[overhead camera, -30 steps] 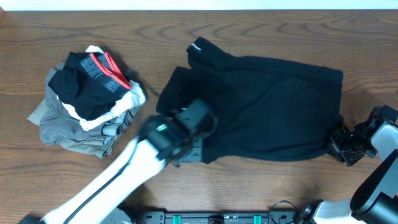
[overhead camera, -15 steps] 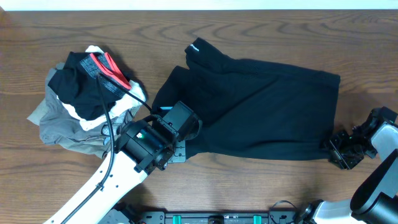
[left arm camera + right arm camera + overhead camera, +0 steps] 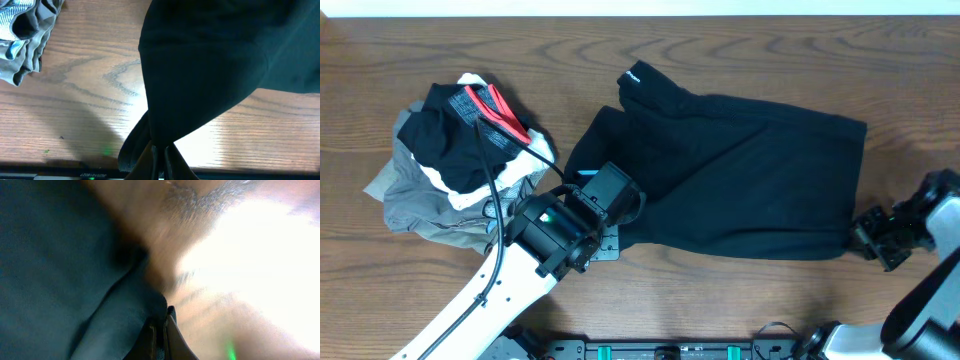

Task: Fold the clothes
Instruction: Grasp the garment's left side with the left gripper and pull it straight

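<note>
- Wood-grain tabletop [image 3: 740,40] carries everything. The black garment [image 3: 750,170] lies spread across its middle and right, with a banded end bearing a small white mark pointing toward the far edge.
- The left claw [image 3: 161,156] is pinched tight on the garment's near-left edge, and cloth drapes away from the tips. The right claw [image 3: 161,329] is closed on the near-right corner.
- The drape and creases suggest soft, light, limp cloth. It will probably sag between the two holds and drag on the wood, so hems and corners are the places to hold.
- The pile of other clothes [image 3: 460,160], grey, white and black with a red-striped band, sits just beside the garment's left edge. A leftward sweep could snag it.
- Bare wood lies beyond the garment toward the far edge, with a narrower strip along the near side.
</note>
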